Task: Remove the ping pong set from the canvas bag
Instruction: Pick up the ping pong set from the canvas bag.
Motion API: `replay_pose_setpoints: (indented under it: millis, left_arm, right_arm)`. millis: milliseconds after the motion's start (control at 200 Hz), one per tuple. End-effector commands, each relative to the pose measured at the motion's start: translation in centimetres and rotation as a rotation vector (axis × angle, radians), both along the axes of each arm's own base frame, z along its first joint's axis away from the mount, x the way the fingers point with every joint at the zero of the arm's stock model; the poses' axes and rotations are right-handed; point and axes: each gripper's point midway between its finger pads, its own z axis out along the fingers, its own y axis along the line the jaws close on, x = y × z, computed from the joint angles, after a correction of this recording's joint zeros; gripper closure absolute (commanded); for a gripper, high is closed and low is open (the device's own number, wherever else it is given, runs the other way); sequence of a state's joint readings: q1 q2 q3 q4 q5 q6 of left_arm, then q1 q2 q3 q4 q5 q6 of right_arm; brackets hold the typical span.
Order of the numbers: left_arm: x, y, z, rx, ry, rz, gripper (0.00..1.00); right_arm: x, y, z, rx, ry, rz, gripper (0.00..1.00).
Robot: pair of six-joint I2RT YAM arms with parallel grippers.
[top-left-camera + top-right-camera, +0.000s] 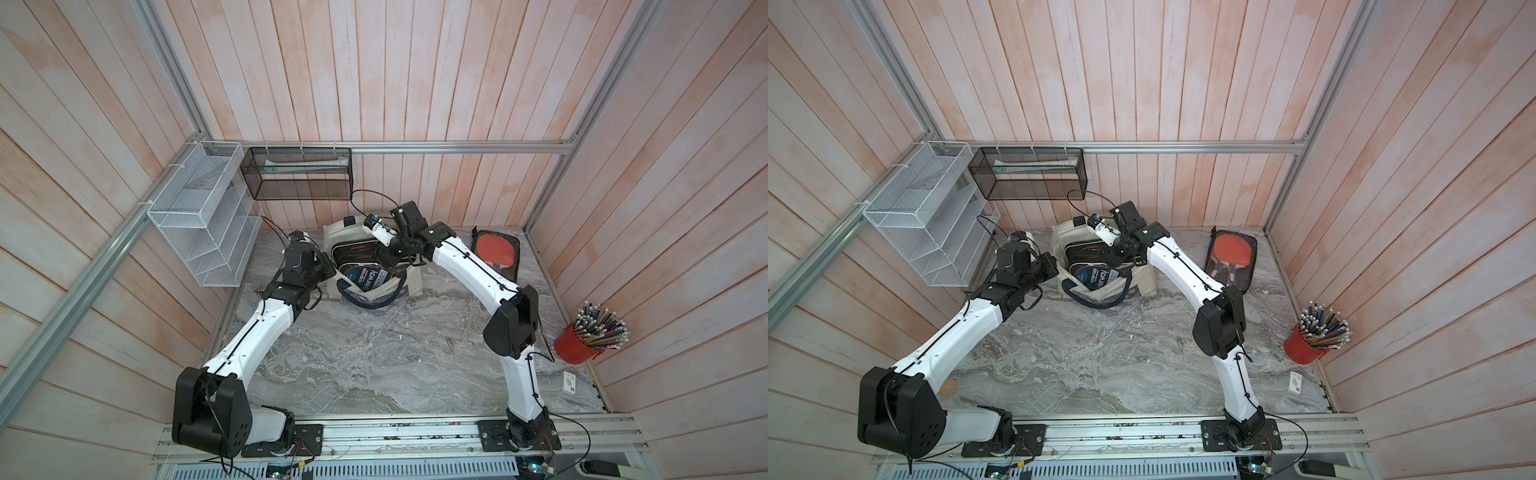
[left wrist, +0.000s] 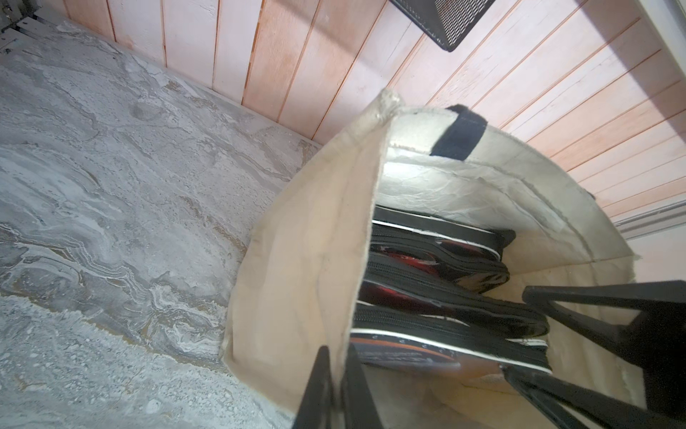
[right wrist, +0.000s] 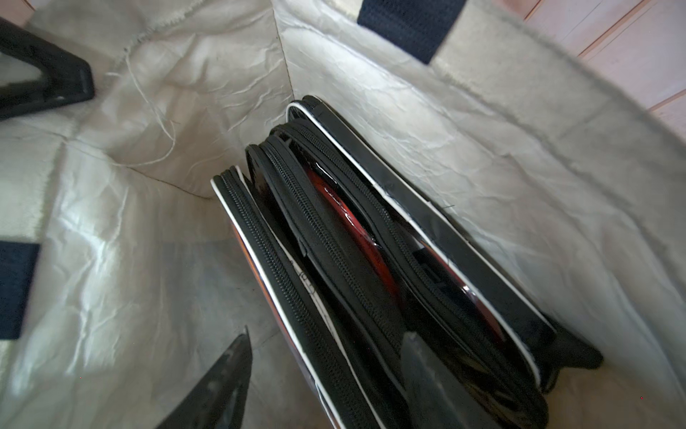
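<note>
The cream canvas bag stands open at the back of the table in both top views. Inside it, black zippered paddle cases of the ping pong set stand on edge, with red rubber showing between them. My left gripper is shut on the bag's left wall at the rim. My right gripper reaches down into the bag. It is open, its fingers either side of the nearest case's zipped edge.
A closed black case with a red paddle lies on the table at the back right. A red cup of pencils and a small white card sit on the right. A white wire rack and a black mesh basket hang from the walls.
</note>
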State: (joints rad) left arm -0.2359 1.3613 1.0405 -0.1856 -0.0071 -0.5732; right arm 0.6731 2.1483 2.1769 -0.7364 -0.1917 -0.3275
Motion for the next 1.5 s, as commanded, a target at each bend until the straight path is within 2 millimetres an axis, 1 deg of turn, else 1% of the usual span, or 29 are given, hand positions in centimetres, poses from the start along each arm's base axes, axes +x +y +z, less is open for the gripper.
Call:
replay_pose_setpoints:
  millis: [0,125,345,430,490,520,580,650,735,815,865,1000,1155,1275,1315,1360,1425,1450,1495]
  left_arm:
    - [-0.4,0.1,-0.9,-0.002,0.023,0.001,1.0]
    - [-0.5,0.2,-1.1,-0.004,0.024,0.001,1.0]
    - [-0.5,0.2,-1.3,-0.003,0.026,0.002,1.0]
    - [-0.5,0.3,-1.4,-0.003,0.026,0.004,1.0]
    - [-0.5,0.3,-1.4,-0.004,0.025,0.004,1.0]
    - [-0.6,0.3,-1.3,-0.004,0.024,0.004,1.0]
    - [-0.6,0.3,-1.3,-0.004,0.023,0.004,1.0]
    - [-0.6,0.4,-1.3,-0.004,0.023,0.005,1.0]
    - [-0.7,0.4,-1.4,-0.004,0.025,0.005,1.0]
    - [-0.7,0.4,-1.4,-0.004,0.025,0.006,1.0]
    - [-0.7,0.4,-1.4,-0.004,0.025,0.006,1.0]
    - [-0.7,0.4,-1.6,-0.005,0.027,0.006,1.0]
    - [-0.7,0.4,-1.5,-0.004,0.025,0.005,1.0]
    - [-0.6,0.3,-1.5,-0.009,0.024,0.004,1.0]
    - [-0.6,0.3,-1.6,-0.01,0.024,0.004,1.0]
    - [-0.6,0.3,-1.6,-0.01,0.023,0.004,1.0]
    - [-0.6,0.4,-1.6,-0.008,0.022,0.006,1.0]
    - [-0.6,0.4,-1.5,-0.008,0.021,0.006,1.0]
    - [-0.6,0.5,-1.5,-0.005,0.022,0.007,1.0]
  right_arm:
    - [0.1,0.1,-2.7,-0.064,0.031,0.003,0.36]
    - [-0.1,0.5,-4.1,-0.085,0.05,0.01,0.38]
    - [-0.1,1.1,-4.9,-0.102,0.052,0.017,0.42]
    - [0.0,1.1,-5.3,-0.109,0.054,0.013,0.47]
    - [0.1,1.0,-5.8,-0.117,0.057,0.01,0.54]
    - [0.2,1.0,-6.0,-0.122,0.057,0.006,0.55]
    - [0.4,0.9,-6.5,-0.134,0.056,-0.002,0.53]
    - [0.7,0.9,-6.6,-0.138,0.047,-0.011,0.47]
    - [1.0,1.0,-6.8,-0.143,0.039,-0.016,0.46]
    - [1.4,1.0,-6.9,-0.152,0.027,-0.025,0.38]
    - [1.7,1.0,-6.8,-0.157,0.011,-0.038,0.36]
    - [2.2,1.0,-6.5,-0.172,-0.028,-0.055,0.35]
    - [2.4,1.2,-4.8,-0.157,-0.071,-0.063,0.35]
    - [2.6,1.2,-4.7,-0.159,-0.088,-0.065,0.36]
    - [2.5,1.3,-4.9,-0.159,-0.083,-0.061,0.4]
    - [2.5,1.4,-5.5,-0.164,-0.072,-0.056,0.48]
    - [2.4,1.4,-6.3,-0.175,-0.057,-0.054,0.75]
    - [2.4,1.4,-6.7,-0.179,-0.049,-0.051,0.82]
    - [2.3,1.4,-7.2,-0.186,-0.038,-0.048,0.98]
